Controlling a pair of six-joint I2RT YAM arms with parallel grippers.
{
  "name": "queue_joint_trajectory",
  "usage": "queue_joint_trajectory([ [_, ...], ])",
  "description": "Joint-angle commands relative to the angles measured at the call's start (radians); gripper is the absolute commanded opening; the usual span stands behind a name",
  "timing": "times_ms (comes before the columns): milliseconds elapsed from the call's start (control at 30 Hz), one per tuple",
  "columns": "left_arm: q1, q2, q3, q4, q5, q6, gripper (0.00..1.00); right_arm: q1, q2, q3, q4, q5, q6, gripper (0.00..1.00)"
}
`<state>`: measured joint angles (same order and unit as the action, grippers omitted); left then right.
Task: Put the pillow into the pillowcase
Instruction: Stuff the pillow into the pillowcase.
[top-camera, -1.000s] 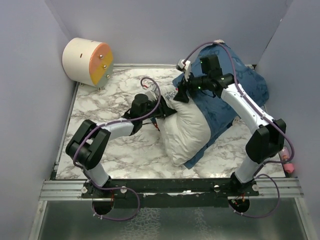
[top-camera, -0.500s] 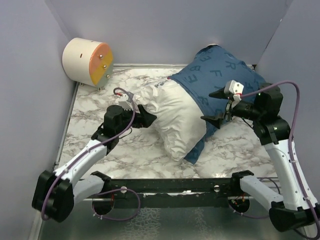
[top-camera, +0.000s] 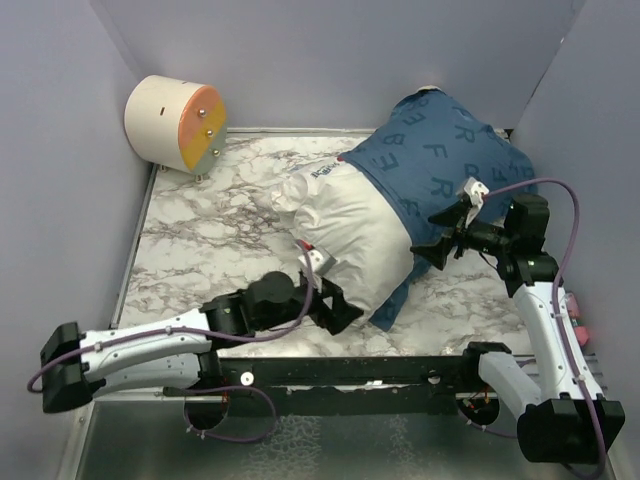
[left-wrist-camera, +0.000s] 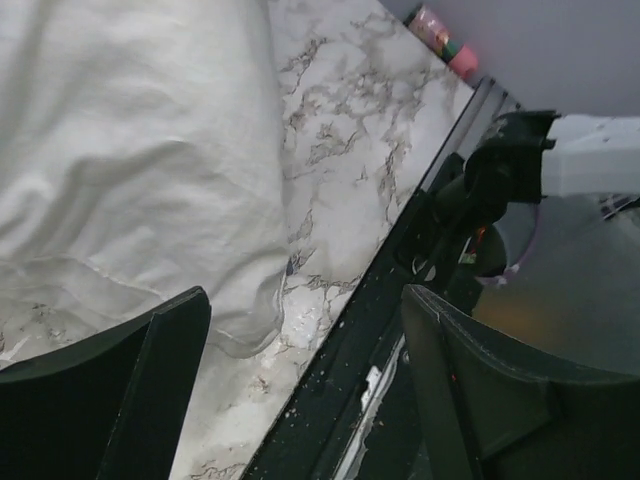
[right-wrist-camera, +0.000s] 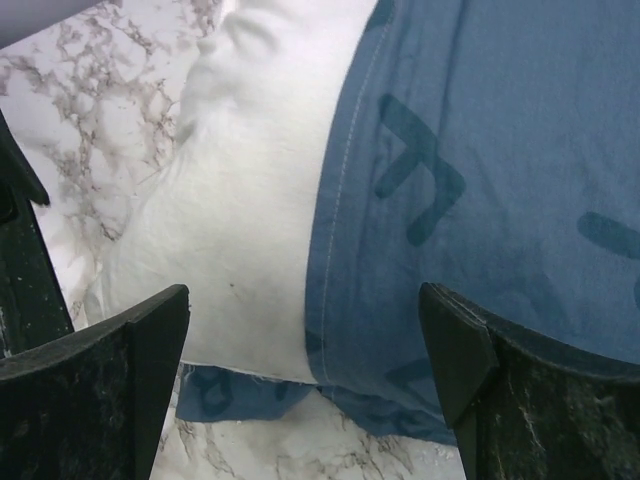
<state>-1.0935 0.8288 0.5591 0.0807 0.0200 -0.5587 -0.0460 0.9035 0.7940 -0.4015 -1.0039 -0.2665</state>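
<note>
Top external view: the pillow (top-camera: 345, 235) lay on the marble bench (top-camera: 200, 240) right of centre, its far-right half inside the pillowcase (top-camera: 445, 160), which ran up into the far right corner against the wall. The white near-left half stuck out bare, with a small printed label at its far edge. The left gripper (top-camera: 332, 305) sat low by the near edge, at the pillow's near end, fingers spread, holding nothing. The right gripper (top-camera: 443, 232) hovered at the pillowcase's right side, fingers wide apart and empty. A cream cylinder with an orange face (top-camera: 175, 122) stood in the far left corner.

Left wrist view: both fingers (left-wrist-camera: 110, 400) were parted, nothing between them; pillow (left-wrist-camera: 130, 150) above, bench (left-wrist-camera: 350, 150) and its black near-edge rail (left-wrist-camera: 340, 400) beyond.

Right wrist view: fingers (right-wrist-camera: 100, 390) stood open over the pillowcase's hemmed opening (right-wrist-camera: 335, 220), where blue cloth (right-wrist-camera: 500, 150) overlapped the white pillow (right-wrist-camera: 250, 180); a fold of blue lay under the pillow's near edge.
</note>
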Motion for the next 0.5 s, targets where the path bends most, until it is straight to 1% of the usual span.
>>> queue_joint_trajectory([
  [0,-0.236,0.187,0.113,-0.022,-0.413,0.195,0.80,-0.003,-0.034,-0.014,0.079,-0.082,0.022,0.95],
  [67,-0.295,0.312,0.208,-0.103,-0.556,0.225,0.82,-0.003,-0.041,-0.017,0.081,-0.061,0.015,0.95],
  [167,-0.310,0.488,0.351,-0.266,-0.744,0.176,0.85,-0.003,-0.059,-0.033,0.084,-0.062,0.008,0.95],
  [200,-0.310,0.537,0.388,-0.302,-0.783,0.163,0.86,-0.003,-0.064,-0.036,0.083,-0.064,0.006,0.95],
  [300,-0.308,0.681,0.493,-0.364,-0.835,0.143,0.89,-0.003,-0.069,-0.038,0.082,-0.038,0.005,0.95],
  [367,-0.293,0.779,0.563,-0.394,-0.855,0.151,0.93,-0.003,-0.069,-0.040,0.084,0.000,0.009,0.94],
  [467,-0.229,0.921,0.662,-0.418,-0.855,0.166,0.94,-0.003,-0.070,-0.040,0.076,0.037,0.001,0.92],
])
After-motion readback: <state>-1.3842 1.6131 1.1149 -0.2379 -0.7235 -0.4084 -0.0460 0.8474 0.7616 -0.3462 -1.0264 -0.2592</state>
